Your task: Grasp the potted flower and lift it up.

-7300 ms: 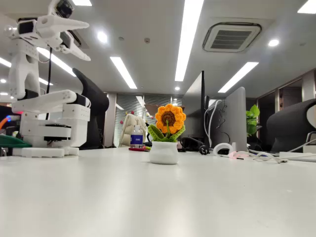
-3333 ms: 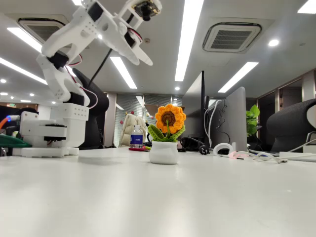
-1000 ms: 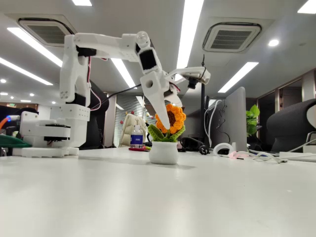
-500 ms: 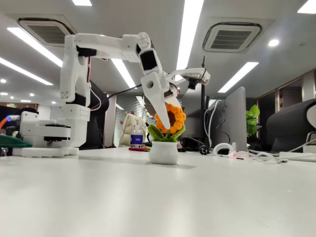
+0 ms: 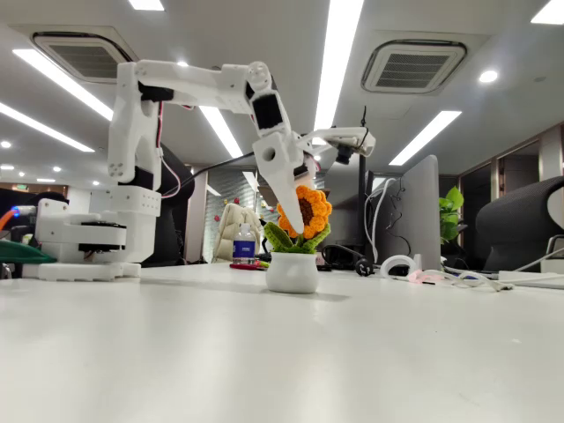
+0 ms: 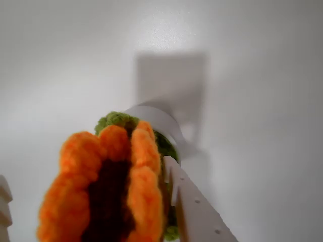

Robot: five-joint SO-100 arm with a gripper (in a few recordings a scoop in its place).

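My white two-finger gripper (image 5: pixel 297 214) hangs spread around the head of the small crocheted sunflower in its rounded white pot (image 5: pixel 293 256), which stands on the smooth white table (image 5: pixel 264 352). One pointed, flat plastic finger (image 5: pixel 287 181) slants down beside the woolly orange petals; in the wrist view the bloom (image 6: pixel 108 191) sits between my fingers, the perforated one (image 6: pixel 197 212) just beside it. Whether I touch the yarn, I cannot tell.
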